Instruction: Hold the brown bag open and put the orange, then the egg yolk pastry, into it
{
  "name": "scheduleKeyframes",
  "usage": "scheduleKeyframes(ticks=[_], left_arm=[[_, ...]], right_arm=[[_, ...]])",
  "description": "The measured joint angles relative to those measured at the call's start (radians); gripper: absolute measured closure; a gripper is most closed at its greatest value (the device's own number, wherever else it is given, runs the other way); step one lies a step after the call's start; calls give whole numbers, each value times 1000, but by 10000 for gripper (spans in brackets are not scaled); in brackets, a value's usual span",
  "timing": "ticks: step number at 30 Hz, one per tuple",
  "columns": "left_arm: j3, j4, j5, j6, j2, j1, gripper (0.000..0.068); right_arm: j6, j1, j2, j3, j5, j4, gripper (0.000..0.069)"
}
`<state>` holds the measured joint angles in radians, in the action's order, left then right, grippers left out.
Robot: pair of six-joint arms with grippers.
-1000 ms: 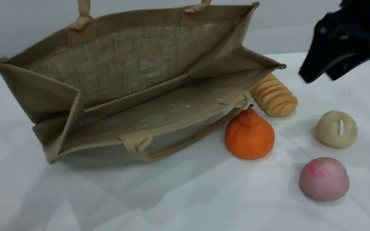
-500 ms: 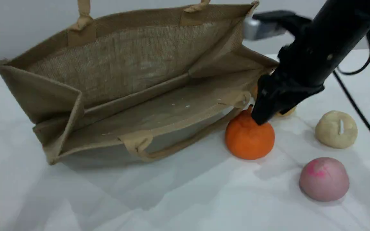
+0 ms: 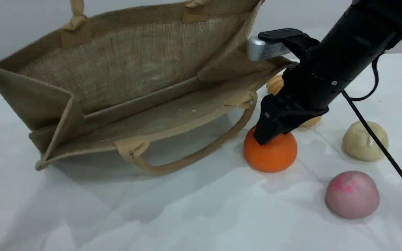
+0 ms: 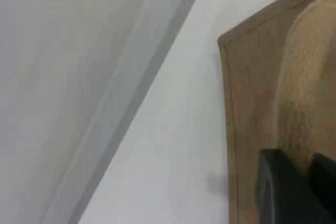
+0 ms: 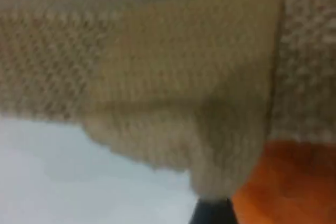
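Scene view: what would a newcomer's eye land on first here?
The big brown bag fills the left, its mouth gaping toward the camera. Just right of it, the black right gripper sits on top of the bright orange, with the egg yolk pastry and a pink bun farther right.

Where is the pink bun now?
The pink bun sits bottom right in the scene view, on the table, below the egg yolk pastry and right of the orange.
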<state>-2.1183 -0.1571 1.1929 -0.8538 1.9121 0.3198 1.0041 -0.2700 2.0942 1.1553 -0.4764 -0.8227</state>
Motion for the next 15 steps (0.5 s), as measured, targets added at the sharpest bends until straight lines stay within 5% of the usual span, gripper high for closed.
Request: scheduleKeyframes(ticks=[7,15], left_arm=[[0,-1,-1,0,1,0,588],[0,-2,-2,0,1,0,588]], right_arm=[[33,0,54,0,18,-45,312],[30,0,60,0,14,-45,626]])
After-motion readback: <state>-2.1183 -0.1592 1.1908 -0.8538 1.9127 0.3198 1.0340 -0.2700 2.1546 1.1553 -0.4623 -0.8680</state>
